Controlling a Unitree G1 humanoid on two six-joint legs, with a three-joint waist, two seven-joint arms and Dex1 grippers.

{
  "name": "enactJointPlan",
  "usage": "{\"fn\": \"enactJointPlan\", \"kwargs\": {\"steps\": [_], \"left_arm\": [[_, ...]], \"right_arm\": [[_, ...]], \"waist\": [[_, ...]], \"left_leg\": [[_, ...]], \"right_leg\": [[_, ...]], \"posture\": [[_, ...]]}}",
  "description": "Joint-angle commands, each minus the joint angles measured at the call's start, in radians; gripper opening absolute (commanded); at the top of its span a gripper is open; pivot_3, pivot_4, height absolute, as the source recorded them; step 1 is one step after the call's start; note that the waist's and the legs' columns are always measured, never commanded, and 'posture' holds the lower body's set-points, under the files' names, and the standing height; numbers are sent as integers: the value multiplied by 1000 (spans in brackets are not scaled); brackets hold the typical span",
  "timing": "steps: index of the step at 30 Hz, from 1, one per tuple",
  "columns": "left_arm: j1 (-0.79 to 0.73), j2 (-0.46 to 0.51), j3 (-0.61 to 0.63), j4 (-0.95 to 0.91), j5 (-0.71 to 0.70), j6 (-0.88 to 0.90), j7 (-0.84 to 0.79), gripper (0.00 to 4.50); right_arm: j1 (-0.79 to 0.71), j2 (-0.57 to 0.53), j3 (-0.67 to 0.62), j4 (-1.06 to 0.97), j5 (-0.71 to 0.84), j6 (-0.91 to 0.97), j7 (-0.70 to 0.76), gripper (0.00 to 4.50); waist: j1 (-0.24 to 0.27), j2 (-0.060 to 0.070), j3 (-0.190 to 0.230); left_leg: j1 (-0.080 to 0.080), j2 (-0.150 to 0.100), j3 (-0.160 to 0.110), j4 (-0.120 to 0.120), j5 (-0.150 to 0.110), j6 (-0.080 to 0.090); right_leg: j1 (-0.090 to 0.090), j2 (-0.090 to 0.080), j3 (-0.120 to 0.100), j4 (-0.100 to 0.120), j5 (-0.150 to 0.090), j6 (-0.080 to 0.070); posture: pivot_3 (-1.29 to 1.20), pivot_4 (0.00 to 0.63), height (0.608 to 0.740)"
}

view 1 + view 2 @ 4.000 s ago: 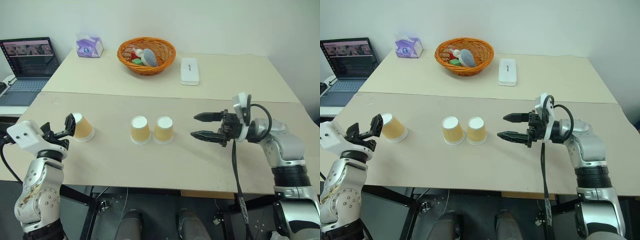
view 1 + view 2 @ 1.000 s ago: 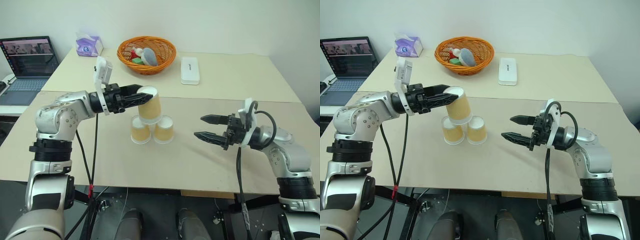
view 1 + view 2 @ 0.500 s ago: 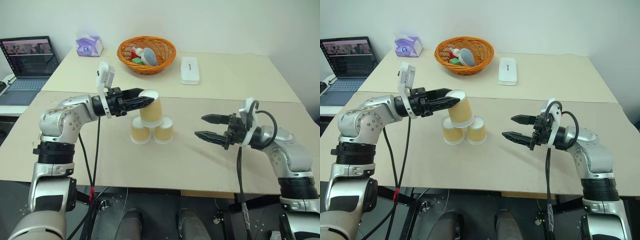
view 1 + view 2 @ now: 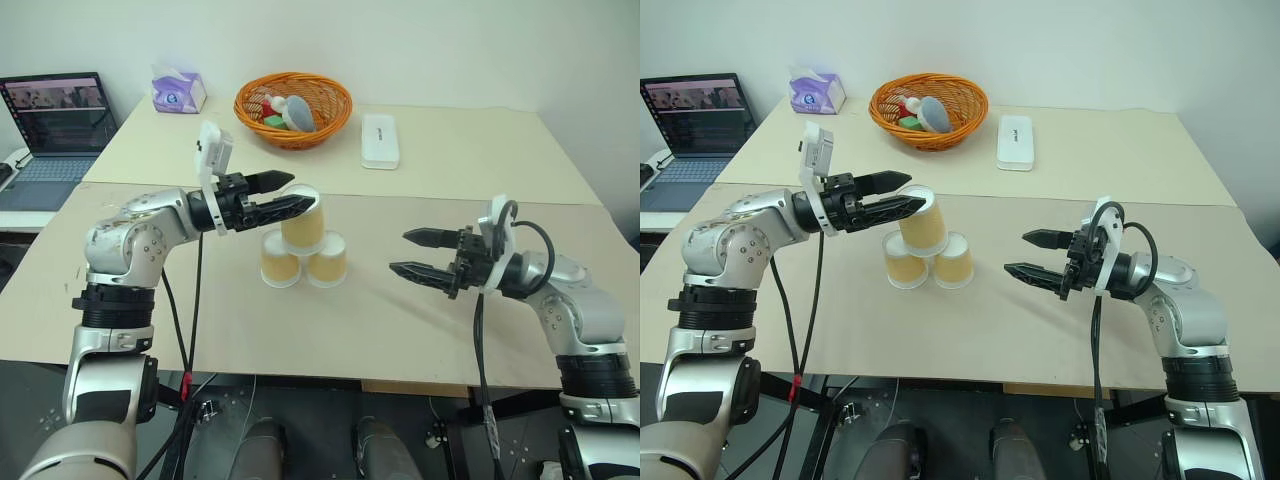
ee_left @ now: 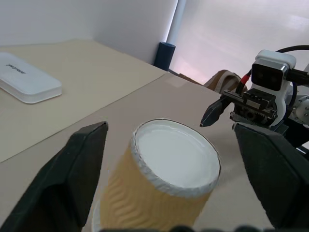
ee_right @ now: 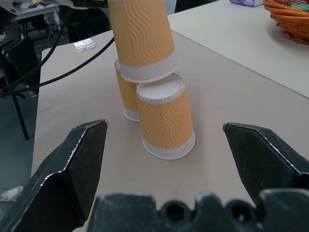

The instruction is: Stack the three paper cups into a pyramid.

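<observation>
Three tan paper cups stand upside down as a pyramid at the middle of the table. Two base cups [image 4: 280, 262] [image 4: 327, 260] sit side by side, and the third cup [image 4: 303, 226] rests across their tops, leaning slightly. My left gripper [image 4: 301, 193] is open and reaches in level from the left, its fingers [image 5: 72, 179] spread on either side of the top cup [image 5: 169, 174] with gaps between. My right gripper [image 4: 399, 251] hangs open and empty to the right of the pyramid, pointing at it from a short distance.
At the back of the table are an orange wicker basket [image 4: 293, 108] with items in it, a white case [image 4: 379, 140] and a tissue box [image 4: 178, 92]. A laptop [image 4: 55, 120] sits at the far left. Bare tabletop lies between the pyramid and my right gripper.
My left gripper has opened and let go of the top cup, which has come down a little and now rests on the two base cups. My right arm has not moved.
</observation>
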Motion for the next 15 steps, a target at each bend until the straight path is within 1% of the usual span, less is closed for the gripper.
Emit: {"fn": "enactJointPlan", "kwargs": {"steps": [1,4,7,9,11,14,15], "left_arm": [[-19,-3,32,-22,2,-28,9,4371],[-38,-10,56,-24,-16,-11,25,4371],[-89,-32,134,-26,-77,29,93,4371],[-132,-56,213,-34,-139,58,179,4371],[-145,-74,276,-64,-153,57,294,4371],[-88,-101,348,-145,-131,41,472,4371],[-42,-109,367,-175,-117,38,523,4371]], "right_arm": [[-14,-20,-45,-14,15,-17,0,4500],[-15,-22,-46,-12,18,-16,1,4500],[-16,-21,-45,-13,19,-15,2,4500],[-15,-21,-44,-14,18,-15,2,4500],[-15,-24,-48,-11,12,-18,-3,4500],[-14,-29,-71,6,1,-36,-24,4500],[-20,-21,-86,23,-11,-50,-57,4500]], "waist": [[0,0,0],[0,0,0],[0,0,0],[0,-1,0],[0,-1,0],[-3,0,0],[-3,-1,0]], "left_leg": [[0,0,0,0,0,0],[0,0,0,0,0,0],[0,0,0,0,0,0],[-1,0,0,0,0,0],[-1,0,-1,0,0,0],[0,0,0,0,0,0],[0,0,0,0,0,0]], "right_leg": [[0,0,0,0,0,0],[0,0,0,0,0,0],[0,0,0,0,0,0],[0,0,0,0,0,0],[0,0,0,0,0,0],[0,-1,0,0,0,0],[0,-1,0,0,0,0]], "posture": [[0,150,675],[0,150,675],[0,150,675],[0,150,675],[0,150,675],[0,150,675],[0,150,675]]}}
